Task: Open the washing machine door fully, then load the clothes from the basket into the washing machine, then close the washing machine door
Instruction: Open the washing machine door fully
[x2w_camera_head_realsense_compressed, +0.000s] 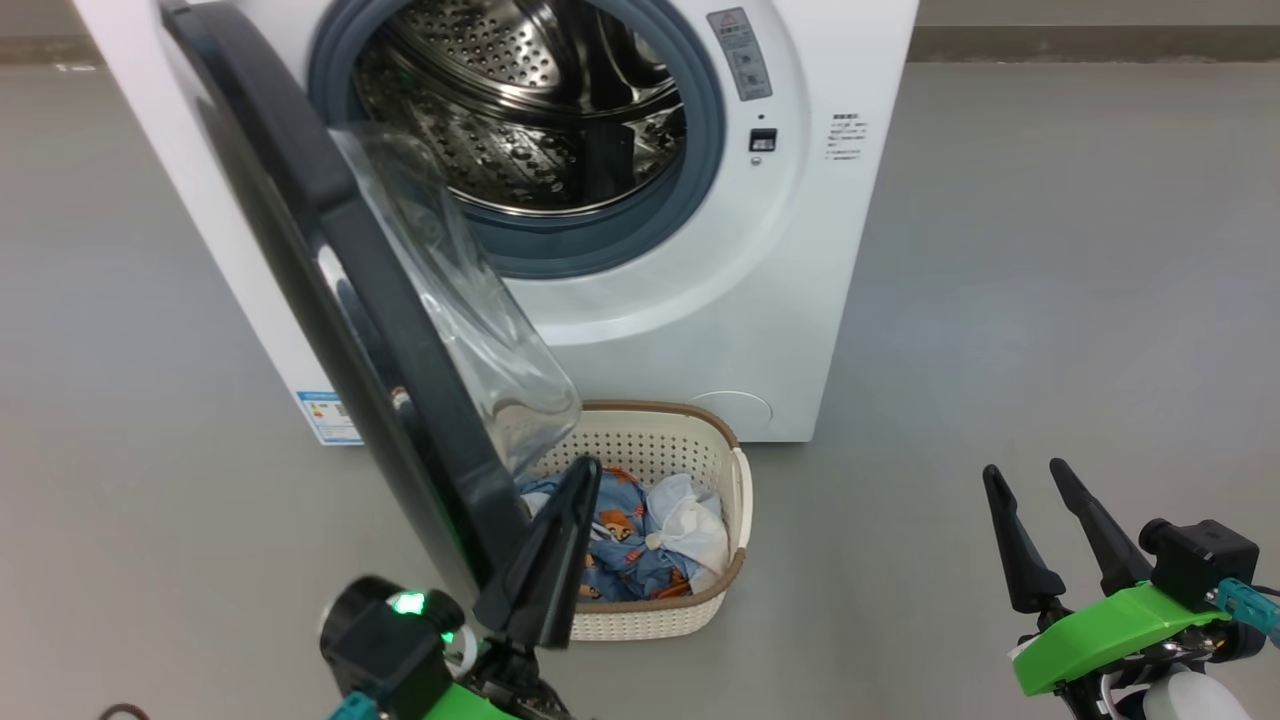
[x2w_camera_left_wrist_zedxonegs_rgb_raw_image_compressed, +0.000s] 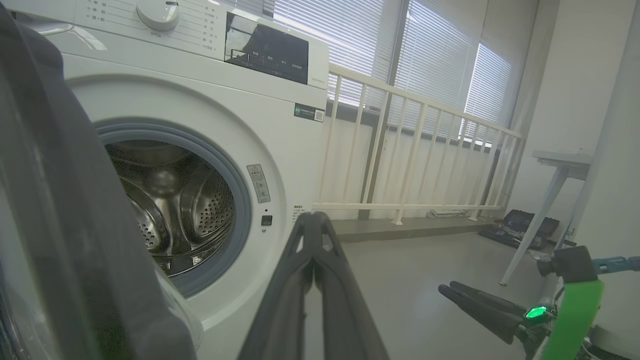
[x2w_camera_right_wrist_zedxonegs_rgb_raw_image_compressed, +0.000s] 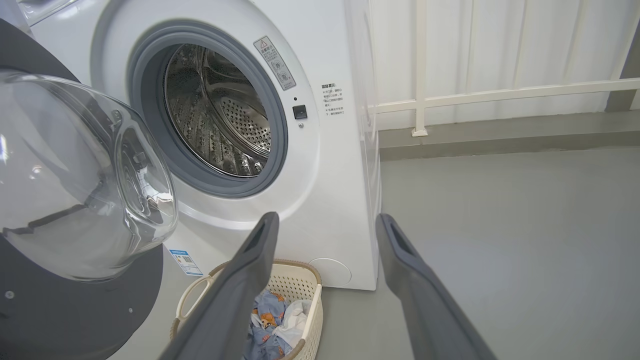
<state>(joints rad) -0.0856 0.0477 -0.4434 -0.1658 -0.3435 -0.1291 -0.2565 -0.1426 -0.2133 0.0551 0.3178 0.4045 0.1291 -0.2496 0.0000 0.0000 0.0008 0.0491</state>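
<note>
Your head view, unlike the left wrist's, puts the left gripper (x2w_camera_head_realsense_compressed: 587, 468), fingers together, at the basket's (x2w_camera_head_realsense_compressed: 650, 612) left edge. The right gripper (x2w_camera_head_realsense_compressed: 1024, 467) stands spread, well right of the basket.

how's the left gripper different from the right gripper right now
The left gripper has its fingers pressed shut; the right gripper has its fingers spread open. The left gripper sits beside the edge of the washing machine door, in front of the basket in the head view; the right gripper hangs over the floor, apart from both. Both have long dark fingers and hold nothing.
</note>
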